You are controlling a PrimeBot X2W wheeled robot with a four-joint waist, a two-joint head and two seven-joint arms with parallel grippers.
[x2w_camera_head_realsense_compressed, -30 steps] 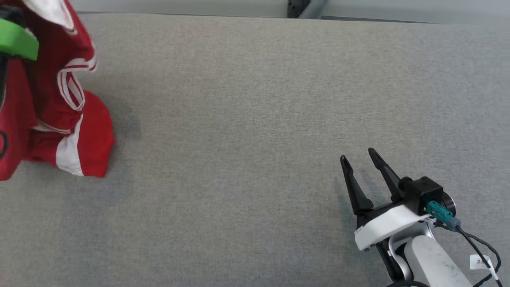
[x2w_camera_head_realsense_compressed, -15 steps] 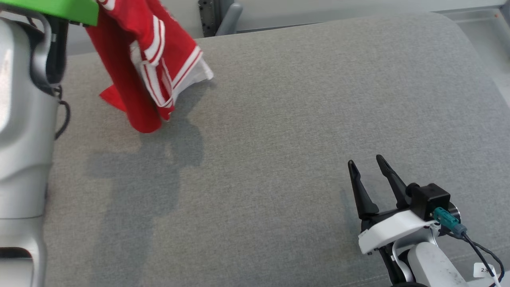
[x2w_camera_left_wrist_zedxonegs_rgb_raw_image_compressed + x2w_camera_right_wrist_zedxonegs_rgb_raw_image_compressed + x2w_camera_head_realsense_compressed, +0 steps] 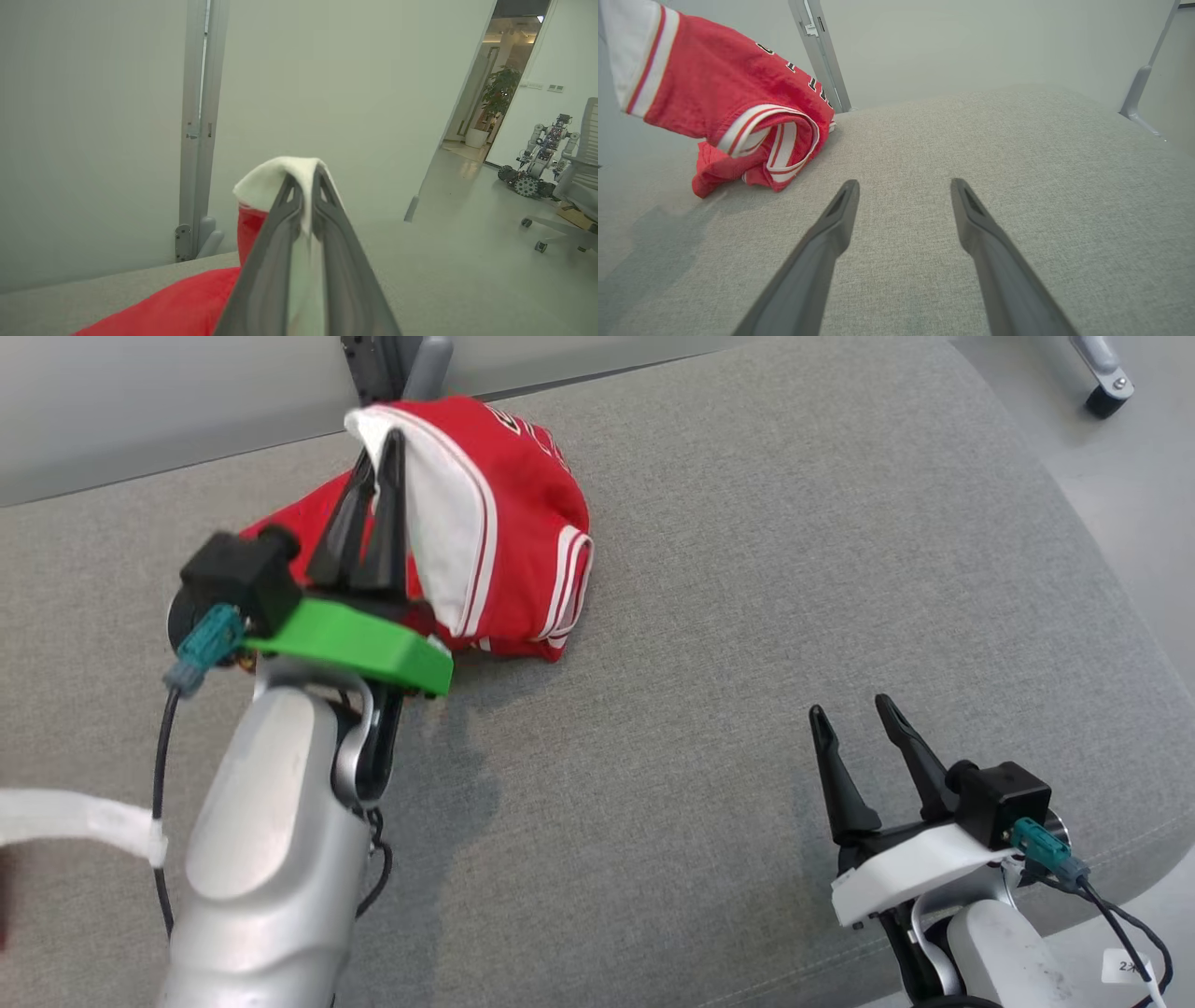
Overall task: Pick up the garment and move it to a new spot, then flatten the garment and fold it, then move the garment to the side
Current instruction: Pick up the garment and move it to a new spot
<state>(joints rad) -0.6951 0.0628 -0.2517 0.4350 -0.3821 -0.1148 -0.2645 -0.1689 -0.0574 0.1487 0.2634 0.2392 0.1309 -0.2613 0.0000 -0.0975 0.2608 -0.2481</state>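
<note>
The garment is red with white panels and stripes. Its lower part rests bunched on the grey table near the far edge, while a white edge is lifted. My left gripper is shut on that white edge, fingers pointing away from me. The left wrist view shows the white cloth pinched between the two fingers, with red fabric below. My right gripper hovers low at the near right, open and empty. In the right wrist view the garment lies far left of the spread fingers.
The grey padded table has a rounded right corner with floor beyond. A metal post stands behind the far edge. Another robot and an office chair stand across the room.
The head camera has swung, so the whole picture has shifted. The garment hung in the air from my left gripper; now its lower part rests on the table. The right gripper has stayed open.
</note>
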